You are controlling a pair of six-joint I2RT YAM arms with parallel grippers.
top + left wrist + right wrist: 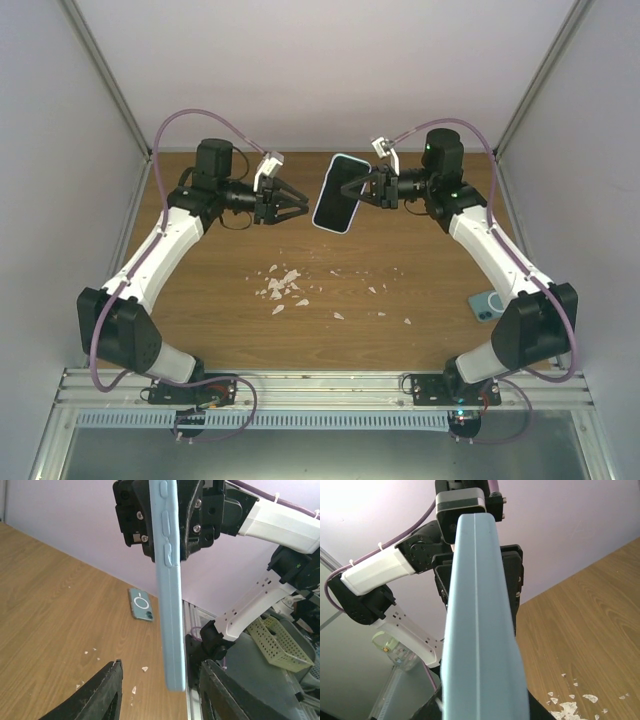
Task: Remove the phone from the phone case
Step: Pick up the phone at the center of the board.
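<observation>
The phone [339, 193], black screen showing, sits in a light blue case [329, 222] and is held in the air above the far middle of the table. My right gripper [372, 187] is shut on its right edge. The right wrist view is filled by the case's edge [482, 630], with my right gripper [482, 707] closed around it. My left gripper [296, 206] is open just left of the phone, not touching it. In the left wrist view the case's side with buttons [170, 595] hangs between my open left fingers [107, 687], its lower end level with the tips of my left gripper [161, 670].
A teal phone-shaped item with a white ring [487, 303] lies flat on the wooden table [230, 300] near the right arm; it also shows in the left wrist view [141, 605]. White crumbs [283, 288] are scattered mid-table. Grey walls enclose the table on three sides.
</observation>
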